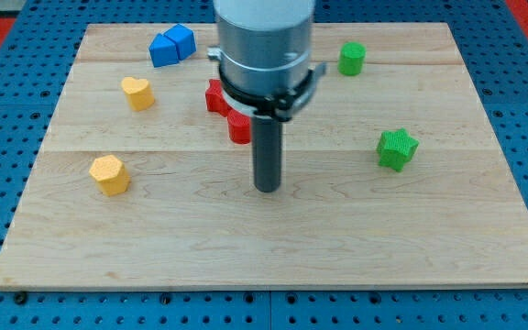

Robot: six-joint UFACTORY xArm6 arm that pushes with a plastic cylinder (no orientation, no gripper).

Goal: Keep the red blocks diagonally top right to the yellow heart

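Pincer state cannot be told; my tip (267,188) rests near two half-hidden red blocks (238,128).

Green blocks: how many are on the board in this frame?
2. A green cylinder sits near the view's top right; a green star lies at the right, level with my tip. The arm could hide others.

Your arm (264,46) comes down from the view's top, its dark rod (267,151) upright, and my tip (267,189) rests on the board, near centre.
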